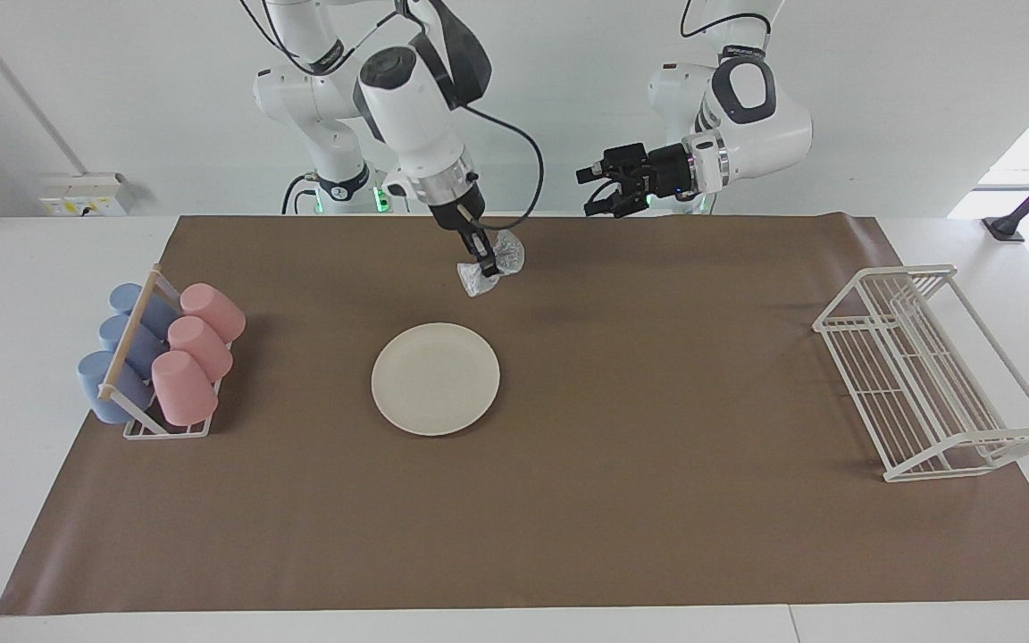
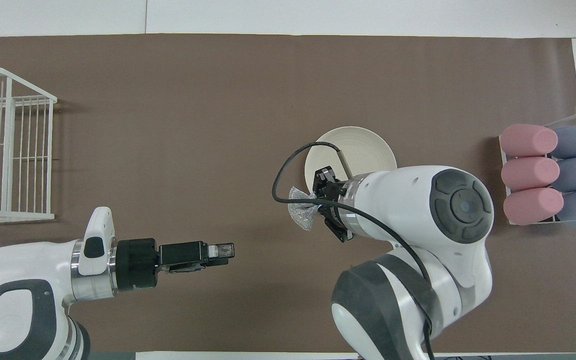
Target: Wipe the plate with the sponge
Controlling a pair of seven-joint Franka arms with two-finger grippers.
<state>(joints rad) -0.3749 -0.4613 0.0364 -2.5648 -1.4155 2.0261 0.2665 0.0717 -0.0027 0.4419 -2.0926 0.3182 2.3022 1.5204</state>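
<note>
Wiping has not begun: the plate [image 1: 435, 379] lies bare on the brown mat [image 1: 657, 500], untouched. Held up in the air, the sponge [image 1: 492, 263] is pinched in the right claw [image 1: 482, 262], clamped shut on it, over the mat just off the plate's twelve o'clock edge in the facing view. The left claw [image 1: 598, 189] hangs with its fingers apart and empty, waiting. Lowering and scrubbing remain.
</note>
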